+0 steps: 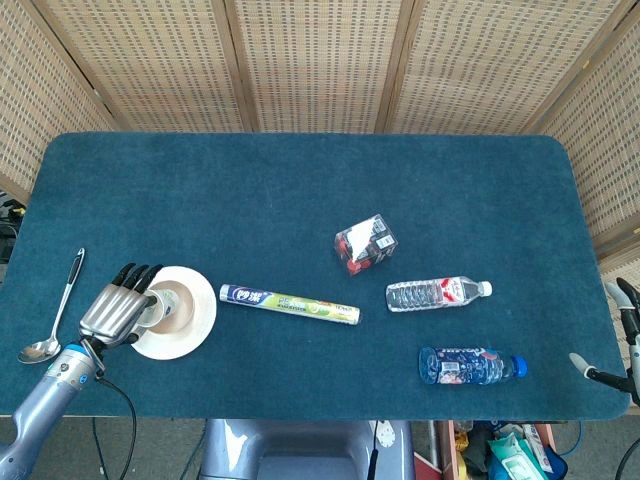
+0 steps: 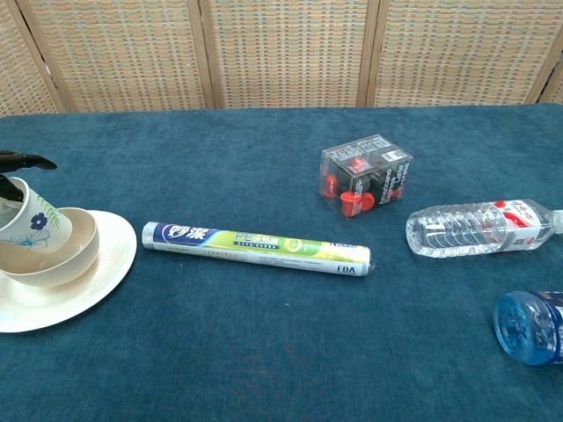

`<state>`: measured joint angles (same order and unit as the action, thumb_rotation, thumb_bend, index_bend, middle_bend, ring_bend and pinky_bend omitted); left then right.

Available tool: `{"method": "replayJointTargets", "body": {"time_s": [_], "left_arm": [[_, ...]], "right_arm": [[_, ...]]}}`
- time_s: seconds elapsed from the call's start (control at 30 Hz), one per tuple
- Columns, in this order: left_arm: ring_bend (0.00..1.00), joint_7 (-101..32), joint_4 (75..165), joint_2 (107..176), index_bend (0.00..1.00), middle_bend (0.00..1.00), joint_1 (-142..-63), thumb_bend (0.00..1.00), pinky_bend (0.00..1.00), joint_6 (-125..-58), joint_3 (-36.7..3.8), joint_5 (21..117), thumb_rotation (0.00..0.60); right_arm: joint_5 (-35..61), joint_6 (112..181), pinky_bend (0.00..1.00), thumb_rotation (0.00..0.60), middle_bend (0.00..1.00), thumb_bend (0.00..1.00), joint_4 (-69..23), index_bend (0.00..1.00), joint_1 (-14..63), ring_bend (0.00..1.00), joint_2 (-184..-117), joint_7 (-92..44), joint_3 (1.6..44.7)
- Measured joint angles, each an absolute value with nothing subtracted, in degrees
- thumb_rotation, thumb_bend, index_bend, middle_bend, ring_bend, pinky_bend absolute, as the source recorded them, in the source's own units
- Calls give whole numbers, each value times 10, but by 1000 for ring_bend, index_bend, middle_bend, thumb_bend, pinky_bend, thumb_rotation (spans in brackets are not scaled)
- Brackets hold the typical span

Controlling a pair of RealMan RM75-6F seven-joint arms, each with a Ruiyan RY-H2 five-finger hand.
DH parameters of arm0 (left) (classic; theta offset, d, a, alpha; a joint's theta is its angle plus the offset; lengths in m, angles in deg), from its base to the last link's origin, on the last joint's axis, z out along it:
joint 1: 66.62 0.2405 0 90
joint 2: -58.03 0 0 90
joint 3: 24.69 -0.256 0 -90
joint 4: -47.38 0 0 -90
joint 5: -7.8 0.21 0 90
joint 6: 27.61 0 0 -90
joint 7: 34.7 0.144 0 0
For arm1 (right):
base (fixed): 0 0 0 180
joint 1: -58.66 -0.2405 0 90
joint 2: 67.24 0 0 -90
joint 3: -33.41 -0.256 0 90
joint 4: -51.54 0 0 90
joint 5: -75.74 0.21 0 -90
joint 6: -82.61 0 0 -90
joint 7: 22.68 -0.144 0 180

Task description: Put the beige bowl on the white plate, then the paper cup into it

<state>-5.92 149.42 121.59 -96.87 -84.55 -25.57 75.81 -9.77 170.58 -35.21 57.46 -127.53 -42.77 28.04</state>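
The white plate (image 1: pixel 196 322) (image 2: pixel 101 272) lies near the table's front left corner, with the beige bowl (image 1: pixel 181 310) (image 2: pixel 66 255) on it. The paper cup (image 1: pixel 158 302) (image 2: pixel 30 221), white with a blue flower, sits tilted inside the bowl's left side. My left hand (image 1: pixel 112 311) holds the cup from the left, and its dark fingertips (image 2: pixel 25 161) reach over the rim. My right hand (image 1: pixel 612 332) shows only at the head view's right edge, off the table, with its fingers apart and nothing in it.
A metal spoon (image 1: pixel 55 321) lies left of the plate. Right of the plate lies a cling-film roll (image 1: pixel 289 305) (image 2: pixel 257 247). Further right are a clear box of red items (image 1: pixel 365 243) (image 2: pixel 366 174), a clear water bottle (image 1: pixel 438 294) (image 2: pixel 479 228) and a blue bottle (image 1: pixel 470 366) (image 2: pixel 530 326).
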Motion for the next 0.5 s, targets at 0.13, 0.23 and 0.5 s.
{"method": "replayJointTargets", "body": {"time_s": [0.13, 0.23, 0.5], "left_arm": [[0, -50, 1500, 1215, 640, 0, -972, 489, 9, -841, -257, 745, 600], [0, -45, 1502, 1217, 622, 0, -974, 471, 9, -839, -258, 740, 600], [0, -31, 1496, 1235, 476, 0, -979, 376, 7, -836, -261, 725, 600]], "right_arm": [[-99, 1706, 0, 600, 0, 142, -353, 9, 574, 0, -1275, -427, 281], [-99, 1706, 0, 600, 0, 142, -354, 9, 575, 0, -1275, -425, 281], [-98, 1706, 0, 600, 0, 142, -353, 9, 575, 0, -1275, -427, 281]]}}
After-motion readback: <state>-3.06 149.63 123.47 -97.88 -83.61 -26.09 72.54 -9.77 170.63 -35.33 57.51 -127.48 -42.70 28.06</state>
